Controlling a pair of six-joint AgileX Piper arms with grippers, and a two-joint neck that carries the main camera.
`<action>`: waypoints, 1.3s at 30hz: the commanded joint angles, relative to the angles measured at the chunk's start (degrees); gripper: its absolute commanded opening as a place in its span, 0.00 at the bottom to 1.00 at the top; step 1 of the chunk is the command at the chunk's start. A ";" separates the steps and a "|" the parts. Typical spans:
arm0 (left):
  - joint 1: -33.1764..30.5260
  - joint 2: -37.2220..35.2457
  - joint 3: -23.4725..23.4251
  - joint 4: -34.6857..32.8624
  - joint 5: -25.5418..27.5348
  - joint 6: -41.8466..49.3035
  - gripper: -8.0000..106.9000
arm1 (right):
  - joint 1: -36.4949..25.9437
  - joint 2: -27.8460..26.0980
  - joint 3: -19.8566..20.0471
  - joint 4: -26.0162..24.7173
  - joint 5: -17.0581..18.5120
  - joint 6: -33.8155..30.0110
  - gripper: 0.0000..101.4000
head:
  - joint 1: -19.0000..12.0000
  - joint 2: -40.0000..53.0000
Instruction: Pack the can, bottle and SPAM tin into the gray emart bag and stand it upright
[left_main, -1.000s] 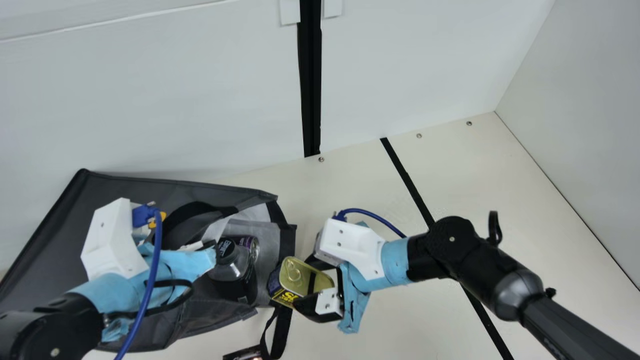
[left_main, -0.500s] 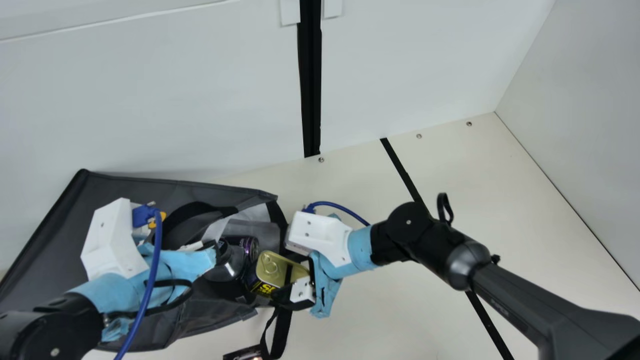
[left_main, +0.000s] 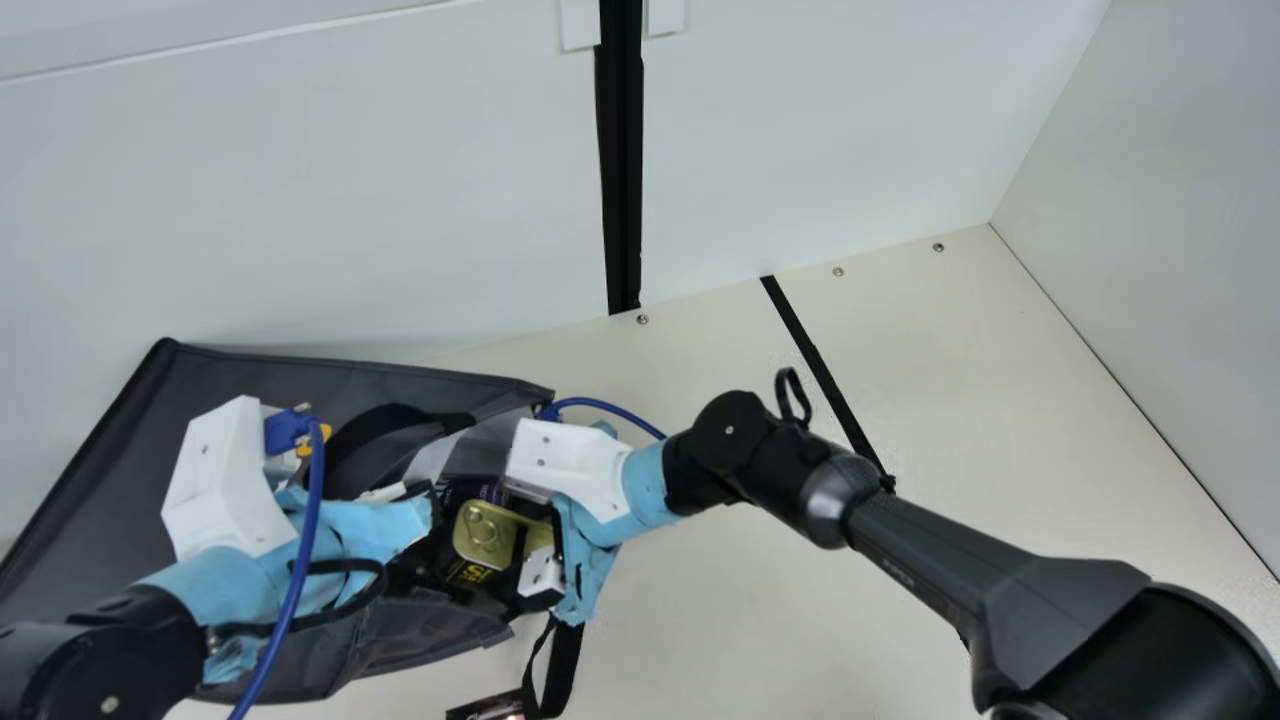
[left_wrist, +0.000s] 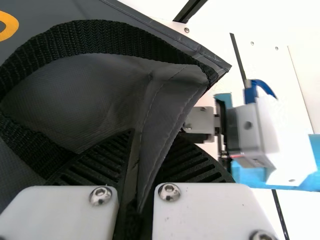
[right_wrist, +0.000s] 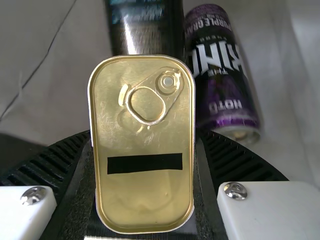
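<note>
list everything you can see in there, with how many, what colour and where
gray emart bag: one, dark gray, lying on the table
bag handles: two, black, on the bag
SPAM tin: one, gold top, at the bag's mouth
can: one, purple and black, inside the bag
bottle: one, dark, beside the can
small item: one, dark, main view's bottom edge
table: one, cream, underneath
tape line: one, black, across the table
left pincer: one, black, clamping the bag's edge
right pincer: one, black, gripping the tin
</note>
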 joint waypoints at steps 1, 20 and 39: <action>0.00 0.00 0.00 0.00 0.00 0.00 0.00 | 0.51 0.87 -1.19 0.43 -0.36 0.49 0.00 | -1.30 -0.05; 0.00 0.00 0.00 0.00 0.00 0.00 0.00 | 4.08 6.03 -9.10 3.09 -4.44 4.75 0.00 | -1.30 -0.05; 0.00 0.00 0.00 -0.09 0.00 0.00 0.00 | 4.54 5.83 -9.42 2.90 -6.08 6.40 0.63 | -1.30 -0.05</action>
